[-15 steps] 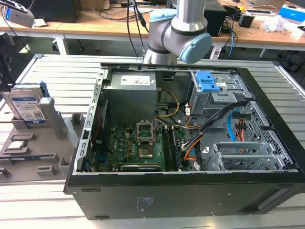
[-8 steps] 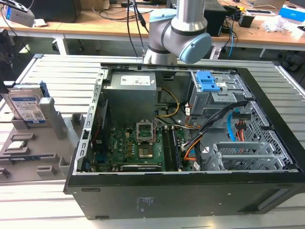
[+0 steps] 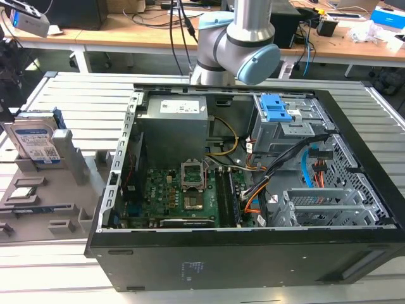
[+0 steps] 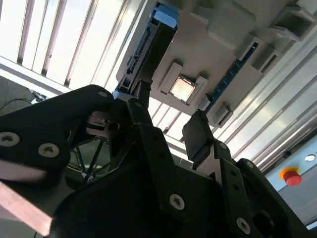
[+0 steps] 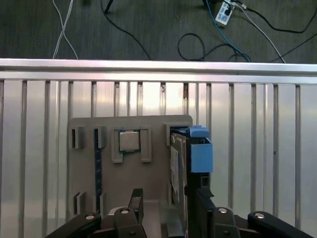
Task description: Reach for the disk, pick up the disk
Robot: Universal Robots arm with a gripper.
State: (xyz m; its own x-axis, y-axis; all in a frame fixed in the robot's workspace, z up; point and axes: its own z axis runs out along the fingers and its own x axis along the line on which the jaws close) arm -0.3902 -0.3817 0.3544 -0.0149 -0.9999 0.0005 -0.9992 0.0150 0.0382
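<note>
The disk (image 3: 35, 140) stands on edge in a slot of a grey fixture (image 3: 79, 166) at the exterior view's left, its white-and-blue label facing out. In the first wrist view the disk (image 5: 179, 163) appears edge-on, its blue frame (image 5: 200, 153) on one side. My gripper (image 5: 168, 201) hangs some way above the fixture with its two black fingers apart and nothing between them; one finger (image 5: 199, 198) lines up over the disk. In the second wrist view the open gripper (image 4: 171, 126) points toward the dark edge of the disk (image 4: 148, 47).
An open black computer case (image 3: 253, 253) fills the middle of the slatted table, with a blue bracket (image 3: 276, 107) on its drive cage. The fixture (image 5: 153, 126) also holds a processor chip (image 5: 130, 141) and a memory stick (image 5: 97, 163). The table edge (image 5: 158, 64) and floor cables lie beyond. A red button (image 4: 291, 176) sits nearby.
</note>
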